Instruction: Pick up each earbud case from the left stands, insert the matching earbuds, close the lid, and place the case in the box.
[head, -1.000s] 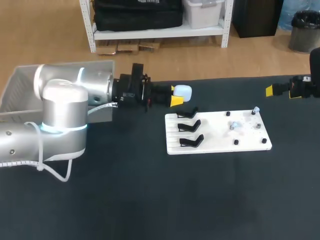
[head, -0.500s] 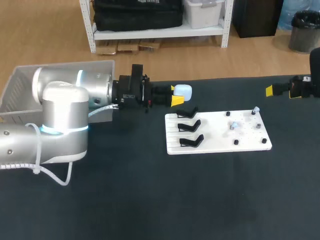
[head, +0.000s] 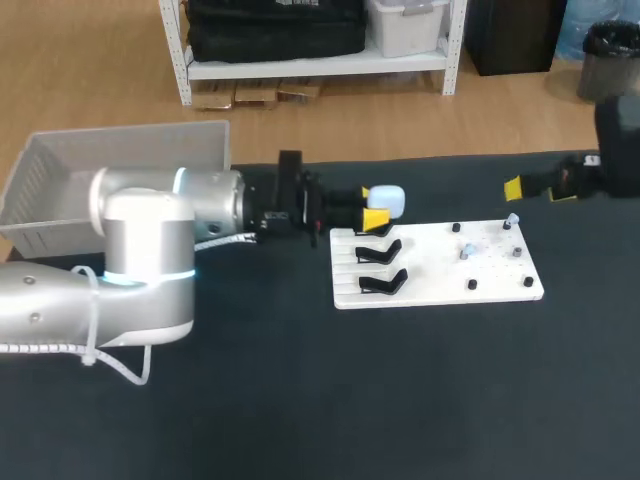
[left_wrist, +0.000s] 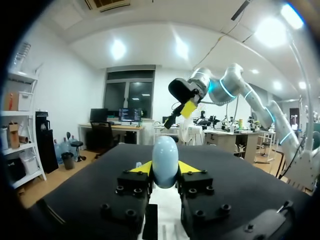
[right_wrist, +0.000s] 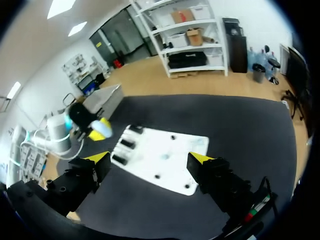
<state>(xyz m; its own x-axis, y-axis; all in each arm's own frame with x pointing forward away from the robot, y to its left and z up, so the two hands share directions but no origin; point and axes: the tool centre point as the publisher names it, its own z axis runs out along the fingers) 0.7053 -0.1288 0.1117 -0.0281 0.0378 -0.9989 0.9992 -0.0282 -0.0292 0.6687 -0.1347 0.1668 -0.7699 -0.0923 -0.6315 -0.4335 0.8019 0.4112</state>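
Observation:
My left gripper (head: 375, 207) is shut on a pale blue earbud case (head: 388, 199), held just above the back left corner of the white board (head: 440, 280). In the left wrist view the case (left_wrist: 165, 160) stands upright between the yellow fingertips. Three black stands (head: 379, 254) line the board's left side, and all look bare. Small pale earbuds (head: 470, 250) lie on the board's right half, one more (head: 511, 218) at its back right corner. My right gripper (head: 533, 190) hangs open above the table's back right; in its own view the right gripper (right_wrist: 149, 160) looks down over the board (right_wrist: 165, 156).
A pale plastic box (head: 95, 170) stands at the table's back left, behind my left arm. Black pegs (head: 471, 285) dot the board's right half. Dark table (head: 350, 400) stretches in front of the board.
My left arm has carried the case to the right, up to the board's back left corner. My right gripper has shifted a little to the left.

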